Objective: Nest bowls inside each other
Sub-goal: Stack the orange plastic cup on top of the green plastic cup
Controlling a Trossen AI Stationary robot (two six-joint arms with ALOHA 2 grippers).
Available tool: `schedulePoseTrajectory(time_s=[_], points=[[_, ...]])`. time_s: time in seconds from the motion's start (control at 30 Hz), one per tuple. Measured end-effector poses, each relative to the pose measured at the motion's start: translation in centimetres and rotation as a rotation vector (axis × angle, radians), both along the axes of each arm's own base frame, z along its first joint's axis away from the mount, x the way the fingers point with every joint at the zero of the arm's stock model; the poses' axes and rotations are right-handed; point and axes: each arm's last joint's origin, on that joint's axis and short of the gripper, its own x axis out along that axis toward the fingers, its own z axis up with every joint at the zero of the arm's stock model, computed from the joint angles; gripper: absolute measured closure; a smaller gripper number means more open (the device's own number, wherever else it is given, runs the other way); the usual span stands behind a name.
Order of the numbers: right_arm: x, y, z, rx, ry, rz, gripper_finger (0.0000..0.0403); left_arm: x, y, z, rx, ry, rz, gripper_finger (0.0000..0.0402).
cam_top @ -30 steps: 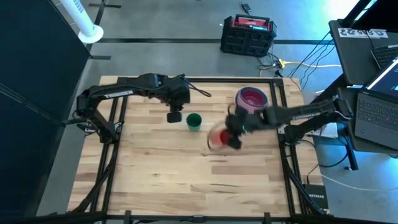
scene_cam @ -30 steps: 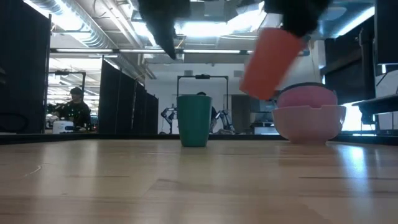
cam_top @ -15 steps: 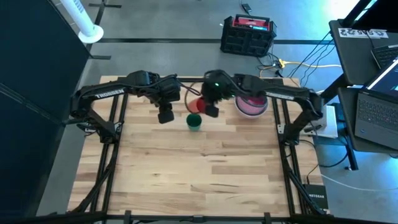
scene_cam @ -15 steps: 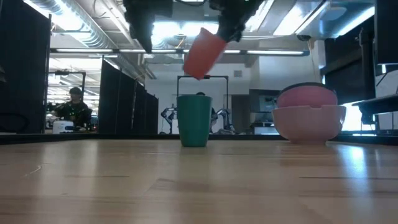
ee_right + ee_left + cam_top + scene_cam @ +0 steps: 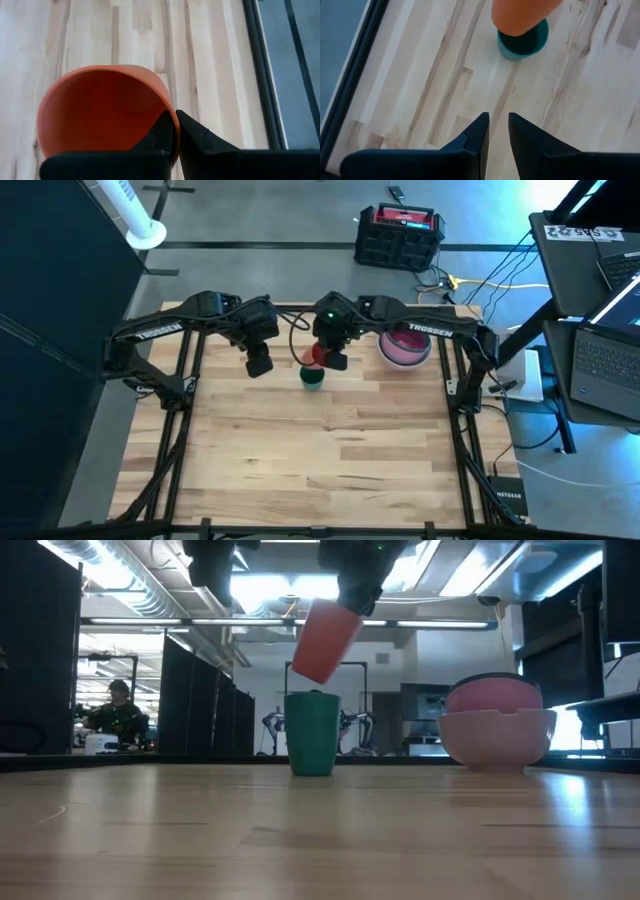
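Observation:
A teal bowl, tall like a cup (image 5: 313, 376) (image 5: 312, 733) (image 5: 522, 42), stands upright on its base on the wooden table, toward the far middle. Just above it hangs an orange-red bowl, also cup-shaped (image 5: 325, 638) (image 5: 100, 110) (image 5: 520, 15), with my right gripper (image 5: 335, 358) (image 5: 176, 131) shut on it. Left of both and higher, my left gripper (image 5: 259, 366) (image 5: 498, 122) stands slightly open with nothing between its fingers. At the far right a pink bowl sits nested in a paler pink one (image 5: 404, 345) (image 5: 497, 720). My right gripper pinches the orange-red bowl's rim (image 5: 172, 117), one finger inside the wall and one outside. The fingers come slanting down from above, from the table's right. The bowl is lifted clear and tilted, mouth up toward the gripper, its base (image 5: 312, 668) just above the teal bowl's mouth.
Black frame rails (image 5: 455, 380) run along the table's left and right edges. A black and red crate (image 5: 398, 235) sits on the floor beyond the far edge; laptops (image 5: 600, 350) stand to the right. A person (image 5: 118, 712) shows far off in the room. The near table half (image 5: 320, 470) is bare wood.
My right gripper has carried the orange-red bowl from the table's right-middle toward the far left and up, to just above the teal bowl, slowing at the end. My left gripper has drawn up and toward the left edge. The teal bowl and the pink stack have stayed put.

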Motion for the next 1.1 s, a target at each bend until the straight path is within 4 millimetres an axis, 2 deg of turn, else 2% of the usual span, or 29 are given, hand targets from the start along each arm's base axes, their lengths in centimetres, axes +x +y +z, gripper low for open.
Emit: schedulePoseTrajectory(time_s=[0.3, 0.8, 1.0, 1.1], points=[[1.3, 1.6, -2.1, 0.026, 0.068, 0.056, 0.0403, -0.2, 0.0, -0.1, -0.002, 0.02, -0.006, 0.0345], [3.1, 1.4, -6.0, 0.034, 0.178, 0.073, 0.0403, -0.2, 0.0, -0.1, 0.005, 0.028, -0.023, 0.0345], [3.3, 1.4, -6.0, 0.03, 0.158, 0.074, 0.0397, -0.2, 0.0, -0.1, 0.009, 0.03, -0.034, 0.0345], [3.2, 1.5, -6.0, 0.045, 0.159, 0.081, 0.0382, -0.2, 0.0, -0.1, 0.011, 0.032, -0.042, 0.0345]])
